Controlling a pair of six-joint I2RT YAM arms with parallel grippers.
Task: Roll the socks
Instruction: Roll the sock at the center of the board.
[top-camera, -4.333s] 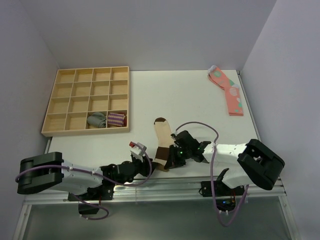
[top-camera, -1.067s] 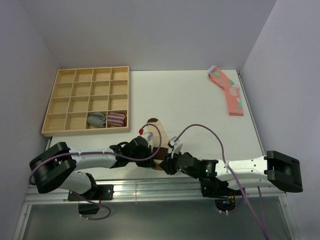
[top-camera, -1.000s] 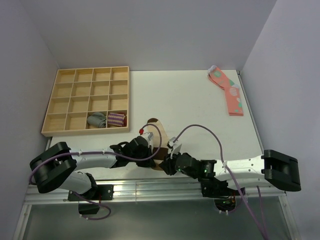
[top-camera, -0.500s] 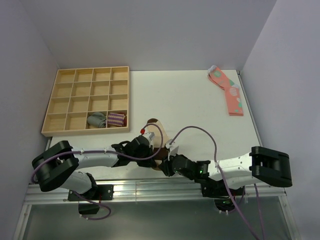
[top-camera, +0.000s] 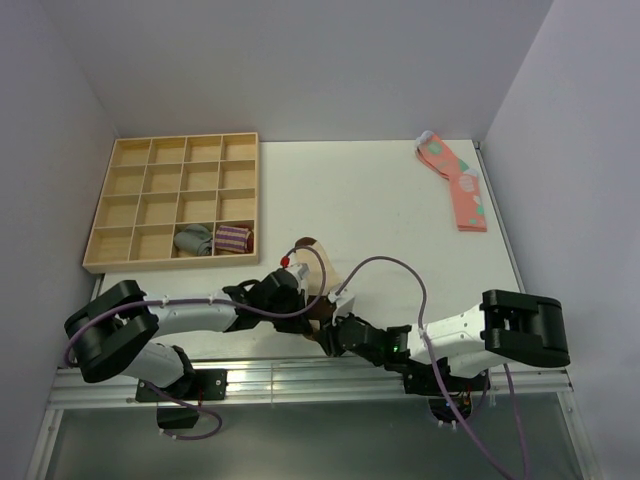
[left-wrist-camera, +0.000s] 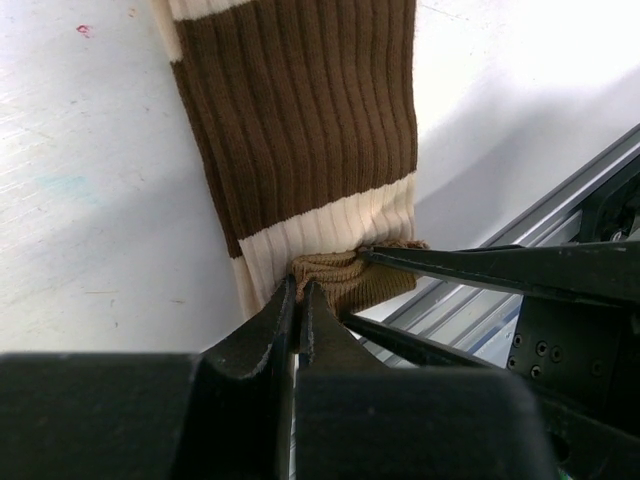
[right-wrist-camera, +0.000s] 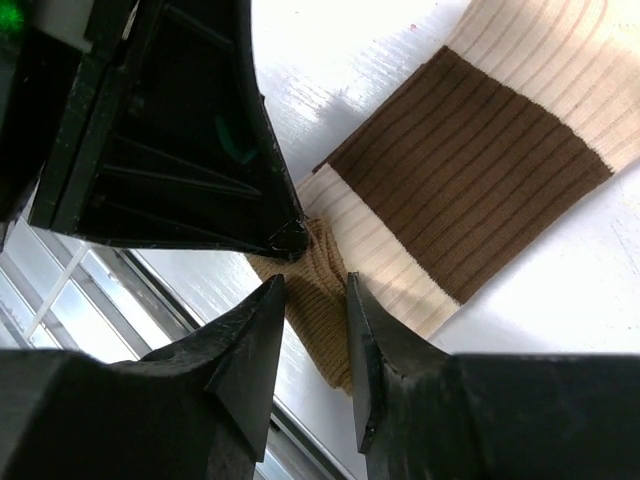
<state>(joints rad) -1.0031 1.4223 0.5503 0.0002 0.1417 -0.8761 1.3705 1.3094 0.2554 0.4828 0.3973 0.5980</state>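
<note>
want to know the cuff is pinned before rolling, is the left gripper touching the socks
Touching. The left wrist view shows the left gripper, tips closed, pressed against the folded tan cuff of the socks.

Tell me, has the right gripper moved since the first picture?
Yes. The right gripper has slid slightly leftward.

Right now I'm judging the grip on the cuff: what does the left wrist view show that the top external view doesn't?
Left wrist only: the left jaws pinched on the socks' tan folded cuff, the right jaws open around it. Top only: the wooden tray and the pink socks. Both: the brown-banded socks at the table's near edge.
</note>
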